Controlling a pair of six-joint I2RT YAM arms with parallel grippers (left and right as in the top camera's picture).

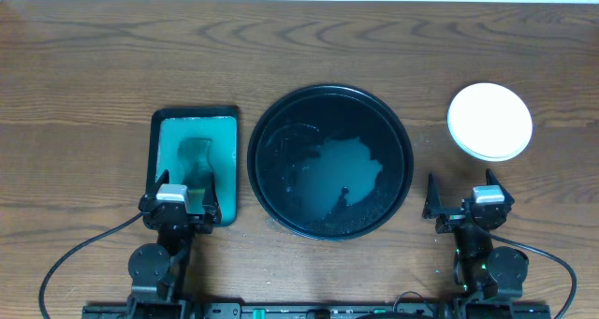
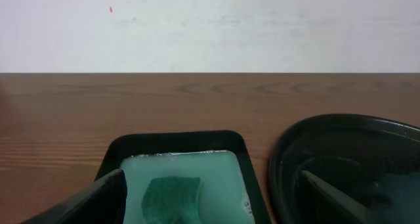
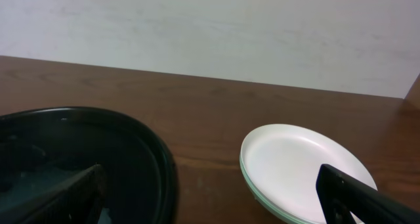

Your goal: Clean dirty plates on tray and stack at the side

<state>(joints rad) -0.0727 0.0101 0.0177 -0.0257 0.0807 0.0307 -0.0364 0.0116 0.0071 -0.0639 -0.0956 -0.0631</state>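
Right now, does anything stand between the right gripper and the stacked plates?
Nothing visible does. Only the wooden table lies between the open right gripper and the stacked plates; the black tray sits off to its left.

The wooden desk (image 1: pixel 94 66) is dark brown with wavy, darker grain. The large round glossy black tray (image 1: pixel 402 132) has a pale bluish-white wet patch at its middle, with fine pale speckles around it. Left of the black tray, the small rectangular tray (image 1: pixel 220 137) has a black rim and a milky teal inside, with a darker green sponge-like block (image 1: pixel 194 155) in it. Right of the black tray, the stack of small round plates (image 1: pixel 489 121) is plain white on top, with pale mint green edges beneath. The left pincer (image 1: pixel 186 190) and right pincer (image 1: pixel 463 193) are black, each with a silver-grey block behind it.
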